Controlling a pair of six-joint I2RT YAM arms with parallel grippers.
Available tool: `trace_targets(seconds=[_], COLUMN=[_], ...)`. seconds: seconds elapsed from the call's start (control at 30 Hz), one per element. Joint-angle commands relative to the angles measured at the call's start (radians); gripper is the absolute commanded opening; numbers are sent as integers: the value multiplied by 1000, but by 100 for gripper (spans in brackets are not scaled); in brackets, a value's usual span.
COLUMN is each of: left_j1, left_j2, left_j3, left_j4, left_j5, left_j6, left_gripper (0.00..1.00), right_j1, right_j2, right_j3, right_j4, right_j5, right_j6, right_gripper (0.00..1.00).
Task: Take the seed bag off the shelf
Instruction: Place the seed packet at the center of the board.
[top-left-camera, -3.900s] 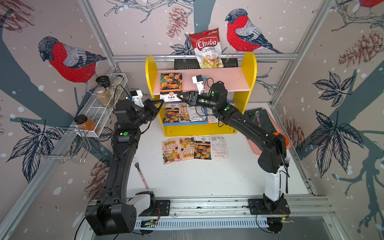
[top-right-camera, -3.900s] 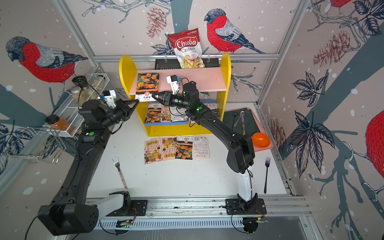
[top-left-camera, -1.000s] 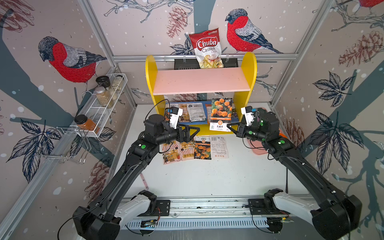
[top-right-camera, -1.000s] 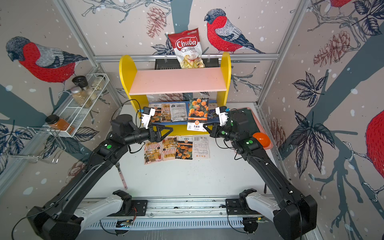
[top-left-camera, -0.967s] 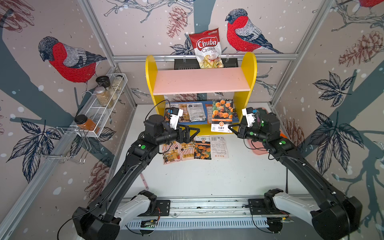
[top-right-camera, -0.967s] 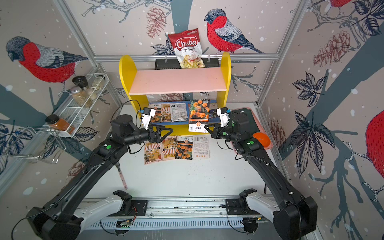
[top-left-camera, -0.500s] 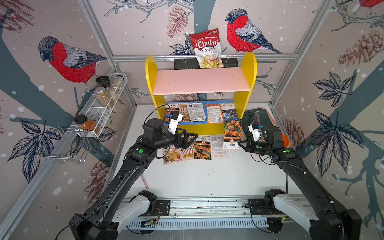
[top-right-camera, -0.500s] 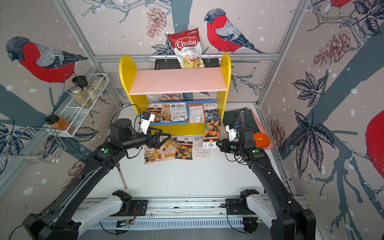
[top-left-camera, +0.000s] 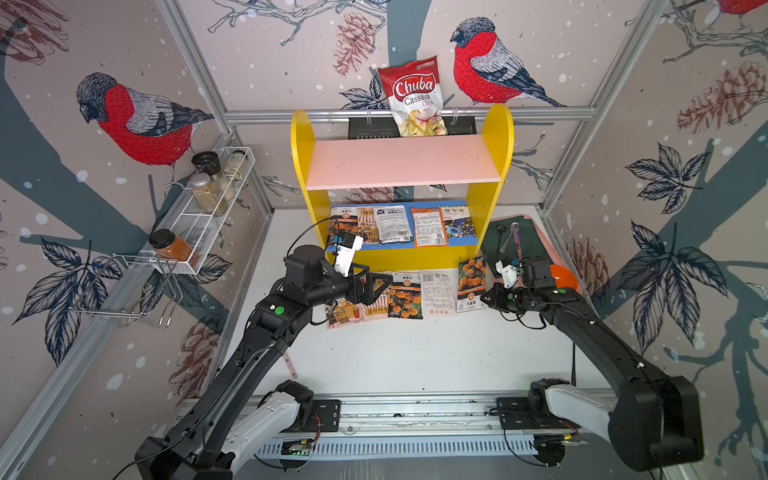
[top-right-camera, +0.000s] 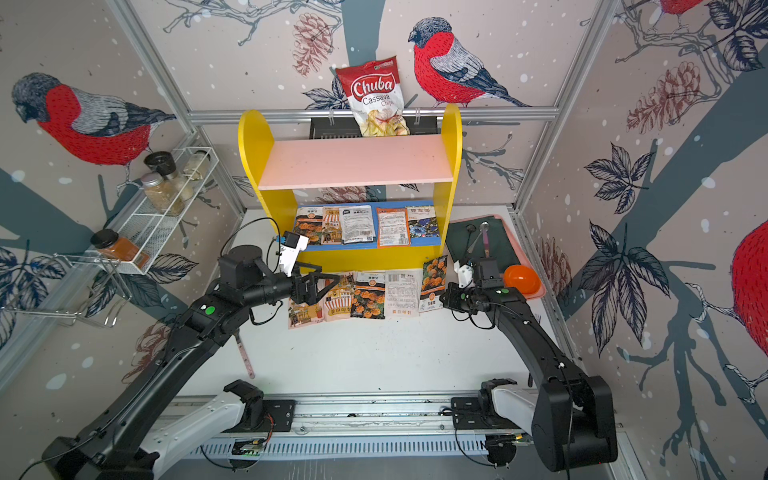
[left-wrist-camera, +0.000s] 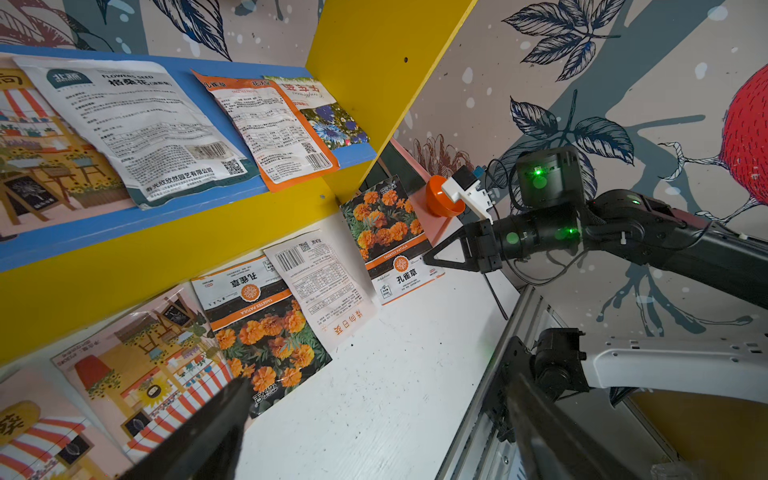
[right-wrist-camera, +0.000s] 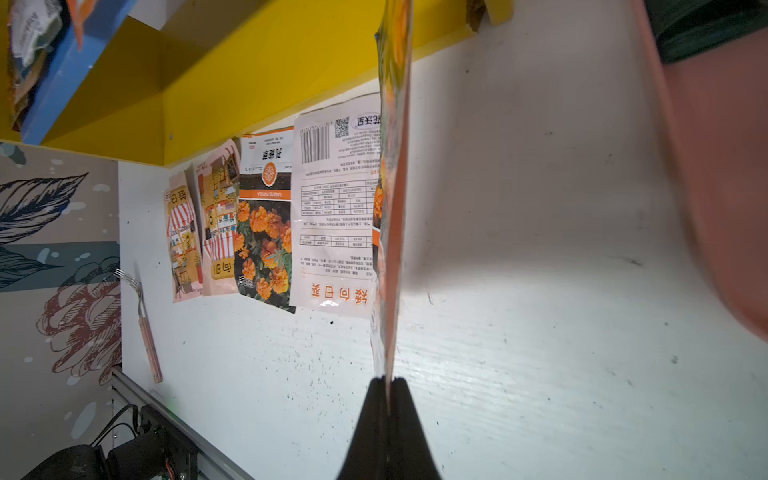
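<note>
Only the right wrist view confirms the right pincer (right-wrist-camera: 388, 380) clamped on the seed bag (right-wrist-camera: 390, 208) edge. In a top view the bag is off the shelf (top-left-camera: 490, 199), possibly touching the bench (top-left-camera: 415, 353). Left pincer (top-left-camera: 380, 289) stands wide apart, empty.

L arm (top-left-camera: 257, 345) rises from its base at front, elbow bent, forearm reaching fwd and in toward the middle, approx level. L pincer (top-left-camera: 380, 286) points to the robot's right, jaws spread wide, nothing btwn them; in the left wrist view its fingers (left-wrist-camera: 199, 432) show dark and blurred.

R arm (top-left-camera: 602, 345) stretches fwd from its base, forearm low, wrist turned inward. R pincer (top-left-camera: 484, 297) points to the robot's left, jaws pressed together on the lower edge of the seed bag (top-left-camera: 471, 282); fingertips (right-wrist-camera: 372, 399) pinch it edge-on in the right wrist view.
</note>
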Motion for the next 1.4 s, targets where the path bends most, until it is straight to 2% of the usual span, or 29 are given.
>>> trace_targets(seconds=[0.0,0.33,0.63,0.8,0.97,1.2,1.3,1.37], left_j1=[-1,0,1,3,4,5,7,9], left_j2=[-7,-25,-24,-25,-24,-22,-18,-13], left_j3=[-7,-18,-25,-26,-24,-24,-23,-23], left_j4=[4,-5,-7,-6,-2,0,3,9], left_j5=[-4,-7,-9,-16,-16,-24,-42,-48], left_j6=[22,35,35,34,30,23,13,3], left_gripper=[97,97,97,97,97,97,97,97], right_j1=[-6,-6,-6,-6,-6,-4,-7,-3], right_j2=[33,176,280,303,308,292,263,238], right_j3=[12,49,76,86,83,99,124,137], right_j4=[-21,-33,-47,-43,-36,-44,-47,-38], right_j5=[41,52,184,219,230,260,291,267], right_j6=[-19,-51,-51,-44,-42,-31,-21,-19], right_gripper=[0,0,0,12,33,56,69,80])
